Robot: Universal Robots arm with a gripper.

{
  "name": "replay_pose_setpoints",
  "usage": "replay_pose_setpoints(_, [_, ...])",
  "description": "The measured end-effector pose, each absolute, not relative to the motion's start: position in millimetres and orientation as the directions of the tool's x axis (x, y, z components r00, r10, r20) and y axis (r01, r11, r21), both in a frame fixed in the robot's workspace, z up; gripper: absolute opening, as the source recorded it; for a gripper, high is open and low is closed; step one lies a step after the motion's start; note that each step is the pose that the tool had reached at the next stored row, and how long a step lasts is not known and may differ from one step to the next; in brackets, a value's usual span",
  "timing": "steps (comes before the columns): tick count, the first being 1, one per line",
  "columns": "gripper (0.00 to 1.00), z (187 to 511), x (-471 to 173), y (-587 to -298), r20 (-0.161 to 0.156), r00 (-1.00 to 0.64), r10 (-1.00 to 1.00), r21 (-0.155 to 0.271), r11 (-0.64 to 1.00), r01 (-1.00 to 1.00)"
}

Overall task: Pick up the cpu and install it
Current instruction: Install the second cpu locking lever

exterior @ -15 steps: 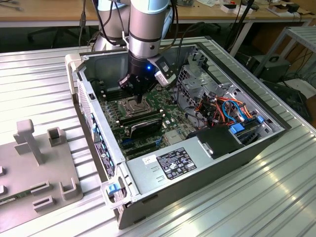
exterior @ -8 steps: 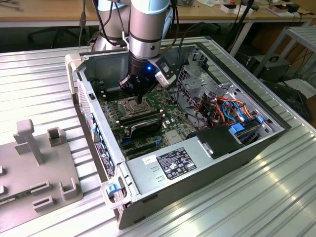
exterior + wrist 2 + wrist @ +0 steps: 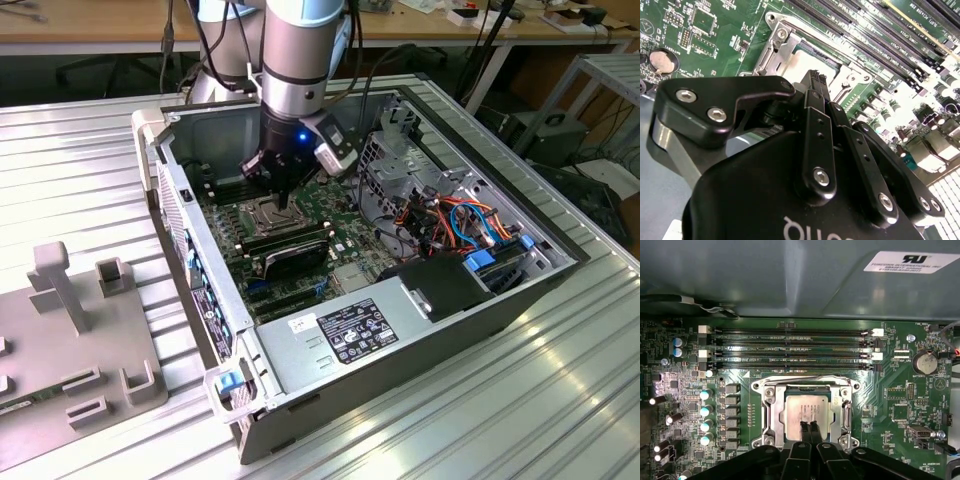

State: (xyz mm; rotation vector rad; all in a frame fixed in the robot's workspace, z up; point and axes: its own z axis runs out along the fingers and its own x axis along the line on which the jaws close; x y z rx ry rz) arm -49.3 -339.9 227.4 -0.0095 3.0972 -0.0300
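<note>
Arm: you have the Universal Robots arm (image 3: 292, 60) reaching straight down into the open computer case (image 3: 250, 400), which lies on its side on a ribbed metal table (image 3: 500, 400).
Gripper: the gripper (image 3: 810, 427) hangs over the socket in the first wrist view; in the exterior view it (image 3: 281, 197) sits low over the motherboard, with a blue light lit on the wrist above it.
Fingers: the 2 black fingertips (image 3: 804, 429) are pressed together side by side, with no gap between them that you can see and nothing held between them.
Contact: the tips lie over the near edge of the cpu; you cannot tell whether they touch it or hover just above.
Cpu: the cpu (image 3: 807, 412) is a square silver-grey plate lying flat inside the socket; in the second wrist view it (image 3: 805, 62) shows pale behind the fingers.
Socket: the metal frame (image 3: 767, 412) surrounds the cpu on all sides, with its screws at the corners.
Motherboard: the green motherboard (image 3: 900, 390) carries 4 long memory slots (image 3: 790, 347) just beyond the socket, a coin battery (image 3: 926, 362) to 1 side, and a row of capacitors (image 3: 705, 417) on the other side.
Case contents: a power supply (image 3: 340, 335) fills the near corner, and orange and blue cables (image 3: 455, 225) lie toward the exterior view's right.
Table: a grey fixture with upright posts (image 3: 60, 330) stands on the exterior view's left, apart from the case.
</note>
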Motion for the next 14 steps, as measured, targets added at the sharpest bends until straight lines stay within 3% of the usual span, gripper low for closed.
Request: replay_pose_setpoints(14, [0.11,231.7,-49.3,-339.9,-0.044,-0.999,-0.007,-0.021,1.000,-0.006])
